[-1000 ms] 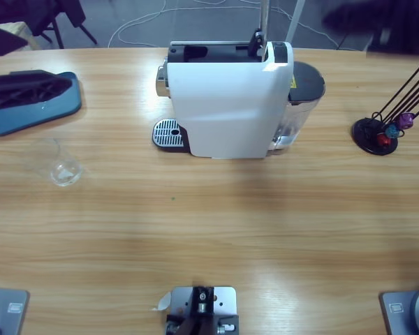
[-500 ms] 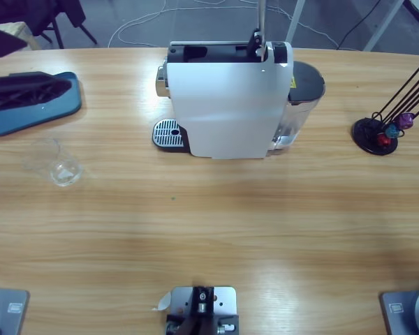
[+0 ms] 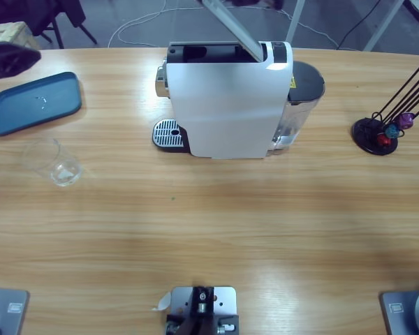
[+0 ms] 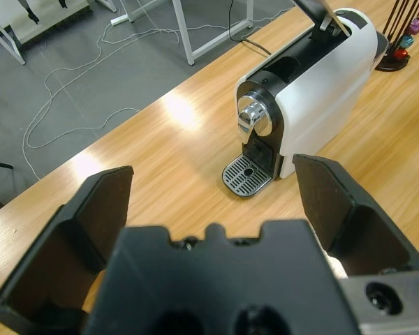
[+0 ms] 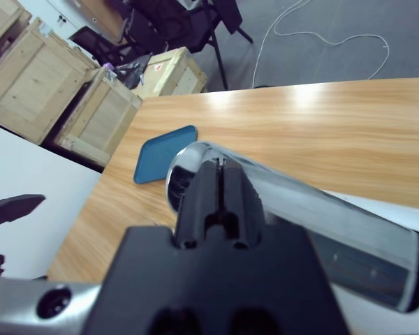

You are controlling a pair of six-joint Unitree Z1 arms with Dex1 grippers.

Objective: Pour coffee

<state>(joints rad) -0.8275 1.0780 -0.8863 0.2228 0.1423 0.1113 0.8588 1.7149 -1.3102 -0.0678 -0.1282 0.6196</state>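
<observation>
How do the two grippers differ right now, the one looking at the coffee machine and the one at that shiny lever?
The left gripper has its black jaws spread wide and holds nothing; it looks from a distance at the white coffee machine. The right gripper has its jaws closed and empty against the machine's silver metal lever, which stands raised at a slant. Both are black and two-jawed, above the long wooden table.

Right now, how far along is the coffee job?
Early. Done: nothing poured, the glass sits on the table, away from the drip grille. In hand: the right gripper, jaws shut, is on the coffee machine's silver lever, which stands raised. The left gripper hangs open, holding nothing. Left: place glass, brew.
</observation>
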